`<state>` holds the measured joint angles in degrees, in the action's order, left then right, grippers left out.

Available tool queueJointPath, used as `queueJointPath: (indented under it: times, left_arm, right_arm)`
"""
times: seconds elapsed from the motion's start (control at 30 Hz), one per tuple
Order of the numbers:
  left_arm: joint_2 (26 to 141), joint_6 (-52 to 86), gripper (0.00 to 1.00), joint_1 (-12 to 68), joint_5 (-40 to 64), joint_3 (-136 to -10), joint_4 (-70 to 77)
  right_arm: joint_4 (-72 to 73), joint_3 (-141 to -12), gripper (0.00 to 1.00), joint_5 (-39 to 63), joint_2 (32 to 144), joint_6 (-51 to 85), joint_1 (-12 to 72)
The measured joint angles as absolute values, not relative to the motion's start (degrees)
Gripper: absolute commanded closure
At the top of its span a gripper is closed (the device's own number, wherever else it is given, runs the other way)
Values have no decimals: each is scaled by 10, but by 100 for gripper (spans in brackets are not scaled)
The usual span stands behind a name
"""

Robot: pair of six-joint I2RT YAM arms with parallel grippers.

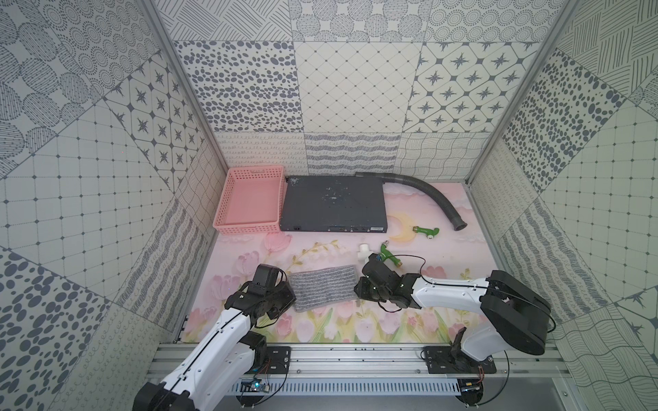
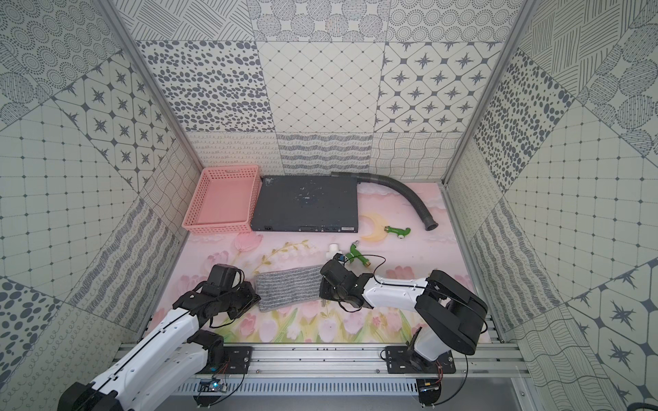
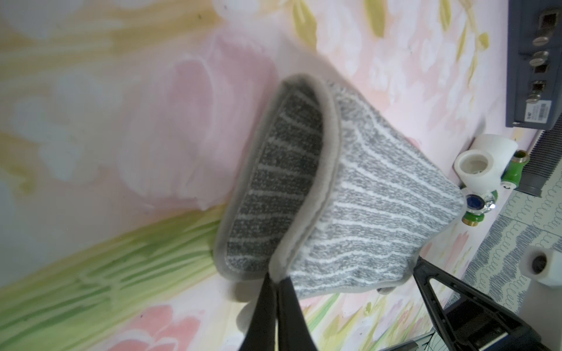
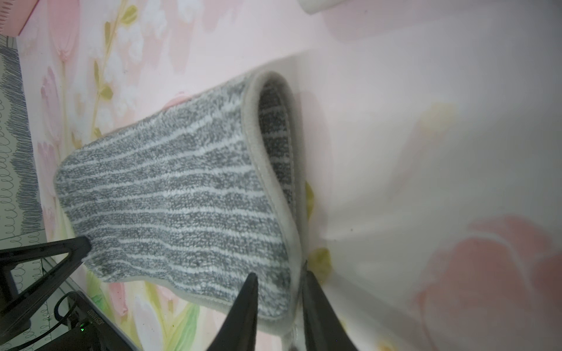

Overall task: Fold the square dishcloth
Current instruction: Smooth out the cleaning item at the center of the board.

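Observation:
The square dishcloth [image 1: 324, 286] [image 2: 290, 290] is grey and fuzzy with thin whitish stripes. It lies doubled over into a long strip on the flowered mat between my two grippers. My left gripper [image 1: 292, 299] [image 3: 275, 278] is at its left end, shut on the hem of the near corner. There the dishcloth [image 3: 380, 212] gapes in a raised loop. My right gripper [image 1: 357, 298] [image 4: 279, 275] is at the right end. Its fingers stand part open around the near corner of the dishcloth [image 4: 182, 197], whose top layer arches up off the lower one.
A pink basket [image 1: 245, 227] stands at the back left, beside a flat dark grey metal box [image 1: 334, 206]. A grey ribbed hose [image 1: 434, 194] curves along the back right. Two green fittings [image 1: 425, 233] [image 1: 388, 258] and a white pipe fitting [image 1: 363, 252] lie just behind my right gripper.

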<state>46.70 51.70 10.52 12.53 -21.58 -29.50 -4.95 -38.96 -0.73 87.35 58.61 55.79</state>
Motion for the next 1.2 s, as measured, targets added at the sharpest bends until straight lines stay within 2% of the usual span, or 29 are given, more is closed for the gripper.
queueJointPath:
  times: [0.27,0.4,0.47,1.2]
  left_arm:
    - [467,517,100,106,125,-216,-295]
    - [467,517,100,106,125,-216,-295]
    - [467,517,100,106,125,-218,-295]
    - [486,487,100,109,63,-293,-306]
  right_arm:
    - [-58,-390,78,-6,874,595,565]
    - [-59,-390,90,-6,878,599,569]
    - [-61,-390,93,-6,879,598,571]
    - [-84,-417,91,-17,865,576,573]
